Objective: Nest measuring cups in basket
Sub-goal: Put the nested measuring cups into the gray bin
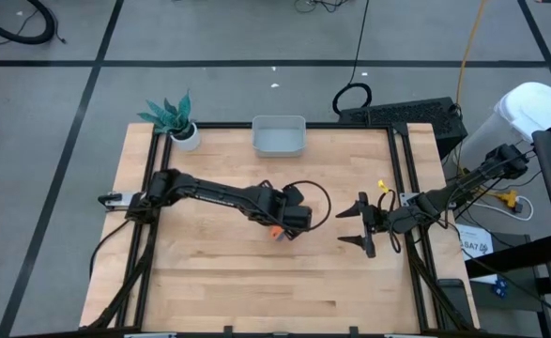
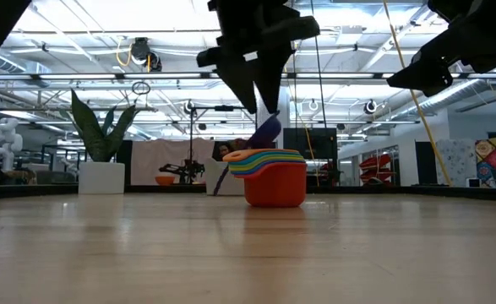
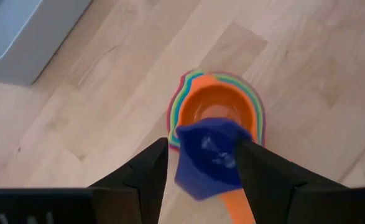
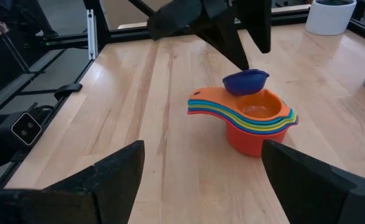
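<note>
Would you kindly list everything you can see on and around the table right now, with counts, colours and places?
Nested cup stack: one stack, red outermost with rainbow rims and orange innermost, mid-table, outside the basket.
Dark blue cup: one, tilted on top of the stack.
Basket: one, pale grey-blue, far edge of the table, nothing seen in it.
Plant pot: one, white with a teal plant, far left corner.
Table: one, light wood with a black frame.
Left gripper: part open just above the dark blue cup, over the stack.
Right gripper: open, waiting at the table's right side, off the cups.
</note>
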